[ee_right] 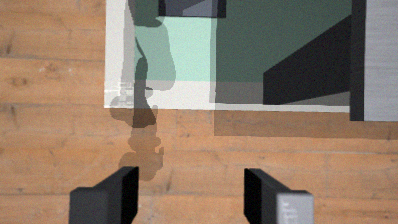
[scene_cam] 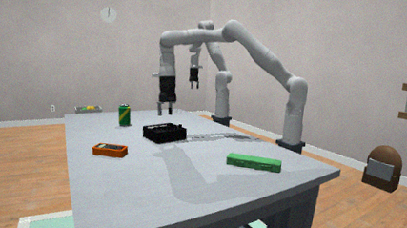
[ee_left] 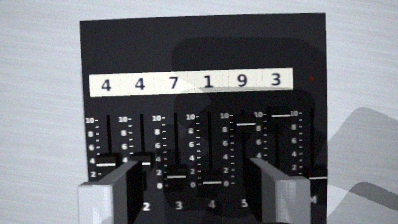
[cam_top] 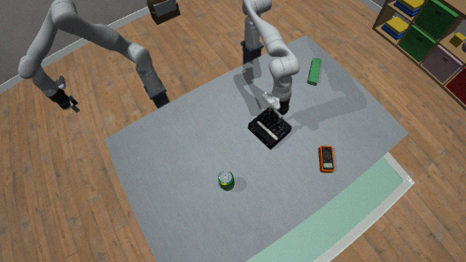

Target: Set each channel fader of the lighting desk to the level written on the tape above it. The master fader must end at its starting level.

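The black lighting desk (cam_top: 276,129) (scene_cam: 161,134) (ee_left: 130,50) lies on the table. Its white tape (ee_left: 191,82) reads 4, 4, 7, 1, 9, 3. In the left wrist view fader 1 (ee_left: 106,164) and fader 2 (ee_left: 145,163) stand near 4, fader 3 (ee_left: 176,176) between 1 and 2, fader 4 (ee_left: 212,182) low near 0, fader 5 (ee_left: 245,124) near 9, fader 6 (ee_left: 280,115) near 10. The master fader (ee_left: 318,177) stands low. My left gripper (cam_top: 275,112) (scene_cam: 165,112) (ee_left: 194,182) is open above the desk. My right gripper (cam_top: 75,105) (scene_cam: 195,86) (ee_right: 191,190) is open and empty, off the table.
A green can (cam_top: 226,181) (scene_cam: 124,115), an orange multimeter (cam_top: 327,159) (scene_cam: 109,150) and a green block (cam_top: 314,71) (scene_cam: 254,162) stand apart from the desk on the grey table (cam_top: 177,146) (scene_cam: 122,197). The right gripper hangs over the wooden floor (ee_right: 200,150).
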### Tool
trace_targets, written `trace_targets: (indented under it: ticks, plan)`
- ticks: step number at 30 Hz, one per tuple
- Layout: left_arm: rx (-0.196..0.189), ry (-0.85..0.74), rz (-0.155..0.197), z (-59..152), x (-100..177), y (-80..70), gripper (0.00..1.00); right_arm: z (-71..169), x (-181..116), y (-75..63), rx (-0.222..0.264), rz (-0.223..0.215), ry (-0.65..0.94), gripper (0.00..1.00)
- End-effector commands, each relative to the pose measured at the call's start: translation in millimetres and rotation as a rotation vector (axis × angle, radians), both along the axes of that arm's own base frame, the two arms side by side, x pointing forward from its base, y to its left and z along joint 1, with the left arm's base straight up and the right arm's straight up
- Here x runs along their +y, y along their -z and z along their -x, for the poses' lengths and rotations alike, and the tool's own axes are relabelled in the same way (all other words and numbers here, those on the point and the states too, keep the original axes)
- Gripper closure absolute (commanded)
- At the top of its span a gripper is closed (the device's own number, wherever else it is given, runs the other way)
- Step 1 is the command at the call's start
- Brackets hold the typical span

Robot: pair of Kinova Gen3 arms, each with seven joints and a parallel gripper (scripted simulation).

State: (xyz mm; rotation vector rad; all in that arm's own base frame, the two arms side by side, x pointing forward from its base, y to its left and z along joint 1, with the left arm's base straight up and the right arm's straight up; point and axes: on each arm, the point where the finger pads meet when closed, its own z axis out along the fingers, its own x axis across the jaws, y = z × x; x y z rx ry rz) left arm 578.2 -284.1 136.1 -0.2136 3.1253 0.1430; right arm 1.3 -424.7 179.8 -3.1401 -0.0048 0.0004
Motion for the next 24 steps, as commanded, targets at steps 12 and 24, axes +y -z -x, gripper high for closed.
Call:
trace_targets:
  ticks: [12,24]
  plan:
    - [0.006,0.153,0.092,8.4,-16.5,-57.7,0.0,0.0,-0.4,-0.6,0.0,0.002,0.0,0.0]
    - [-0.002,0.007,0.005,13.3,31.8,-31.1,0.0,0.0,-0.4,-0.6,0.0,0.002,0.0,0.0]
